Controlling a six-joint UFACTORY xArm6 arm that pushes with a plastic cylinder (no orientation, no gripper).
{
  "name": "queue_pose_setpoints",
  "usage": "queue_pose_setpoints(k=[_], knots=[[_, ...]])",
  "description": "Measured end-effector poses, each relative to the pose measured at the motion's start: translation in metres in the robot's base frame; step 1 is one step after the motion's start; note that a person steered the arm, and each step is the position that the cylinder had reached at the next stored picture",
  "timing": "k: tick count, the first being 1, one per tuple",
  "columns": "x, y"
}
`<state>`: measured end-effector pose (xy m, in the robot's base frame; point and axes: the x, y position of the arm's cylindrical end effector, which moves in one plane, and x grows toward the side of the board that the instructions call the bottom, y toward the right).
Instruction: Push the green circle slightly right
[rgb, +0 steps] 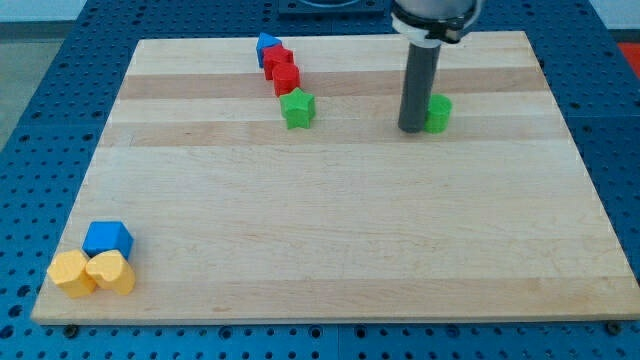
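Worktop (330, 250) of pale wood fills most of the view, resting on a blue perforated base, and your arm comes down from the view's top as a straight dark rod. There is no hand on this rig, so nothing is clenched or released; the only working part is my tip (412, 128), which sits on the board at the upper right. The green circle (438, 113) lies right beside that tip, on its right, apparently touching or almost so (the rod hides the circle's left edge, so contact cannot be confirmed). That placement makes sense for the task: with the tip on the circle's left, a short slide toward the view's right would likely nudge it the way you want. Nothing stands near the circle on its right, so the path looks free. Well apart, toward the view's top centre, a blue block (267, 46) and two red blocks (281, 66) form a short slanted line, with a green star (298, 108) just below them. At the bottom left corner a blue cube (108, 239) sits touching a yellow block (72, 273) and a yellow heart (111, 272).
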<state>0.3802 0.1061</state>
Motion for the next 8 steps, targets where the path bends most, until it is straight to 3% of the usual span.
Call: queue_pose_setpoints(k=[8], knots=[[0.006, 0.005]])
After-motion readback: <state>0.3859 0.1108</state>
